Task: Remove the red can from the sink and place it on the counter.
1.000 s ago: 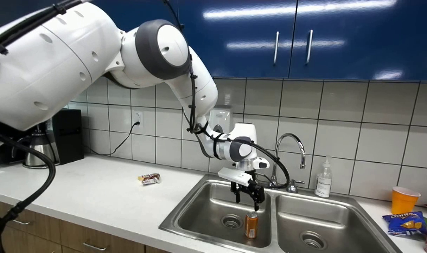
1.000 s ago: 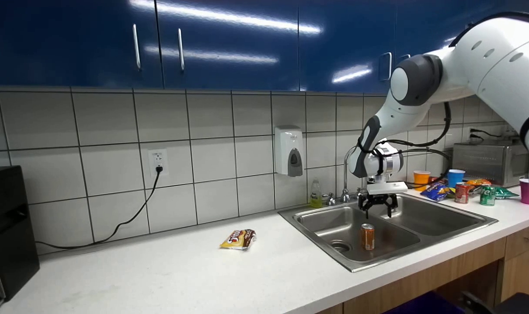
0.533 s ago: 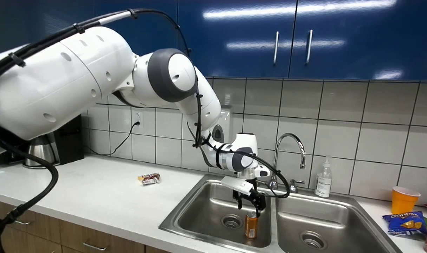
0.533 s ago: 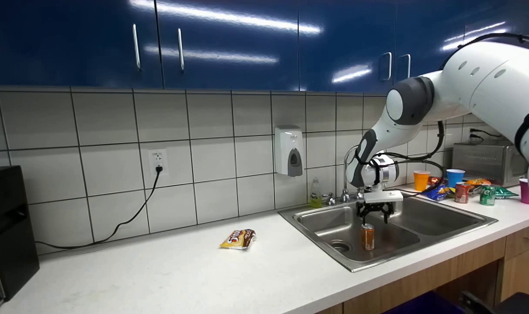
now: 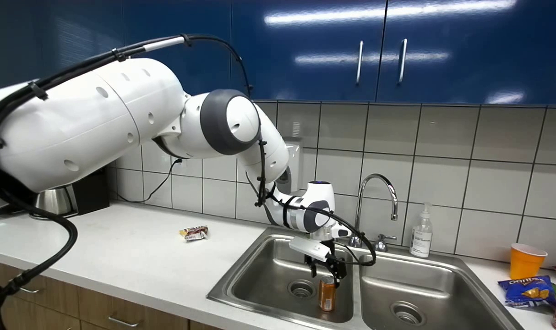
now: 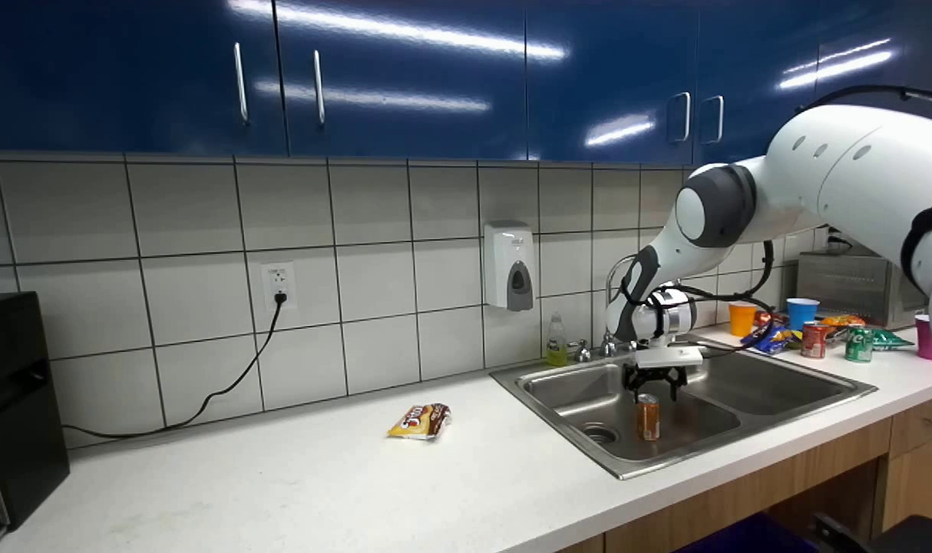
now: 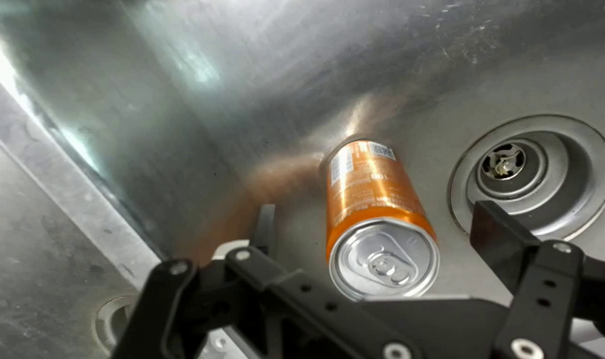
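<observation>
The orange-red can [image 7: 367, 192] stands upright in the sink [image 5: 220, 292], in the basin nearer the snack bag [image 6: 420, 422], between the drain [image 5: 302, 288] and the divider [image 5: 356, 285]. Its long axis is vertical in both exterior views, base down on the steel and lid [image 7: 384, 262] straight up. In the wrist view that axis runs from the base, toward the top of the frame, down and slightly right to the lid, which is nearest the camera and shows its pull tab. The hand [image 7: 375, 214] hangs over the can with its jaws parted wide, wider than the can, fingers [image 7: 499, 244] to either side with a gap at each; it has hold of nothing. In both exterior views its tips are at about lid level; whether they reach below the lid I cannot tell. The off-white tabletop [image 6: 282, 491] carries the snack bag, well apart from the can.
</observation>
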Controlling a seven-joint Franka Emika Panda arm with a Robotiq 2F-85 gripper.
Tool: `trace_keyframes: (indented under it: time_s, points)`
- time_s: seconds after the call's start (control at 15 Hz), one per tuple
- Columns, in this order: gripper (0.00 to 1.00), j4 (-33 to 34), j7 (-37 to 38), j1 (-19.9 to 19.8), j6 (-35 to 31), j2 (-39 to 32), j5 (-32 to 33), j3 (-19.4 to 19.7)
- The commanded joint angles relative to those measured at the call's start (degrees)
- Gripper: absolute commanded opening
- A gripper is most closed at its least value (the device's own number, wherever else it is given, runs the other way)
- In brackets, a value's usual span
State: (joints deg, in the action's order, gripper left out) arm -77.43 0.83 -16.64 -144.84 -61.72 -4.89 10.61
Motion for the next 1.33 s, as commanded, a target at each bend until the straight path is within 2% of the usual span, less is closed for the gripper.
trace_keyframes:
  time_s: [0.0,1.2,1.27]
  points:
    - [1.00,5.5,1.4,-1.4,0.4,-3.8,-0.2,-1.0]
    - [1.00,16.8,3.0,-2.0,2.2,-11.9,0.1,-1.0]
    - [0.75,17.3,2.9,-2.0,2.3,-12.3,0.2,-0.9]
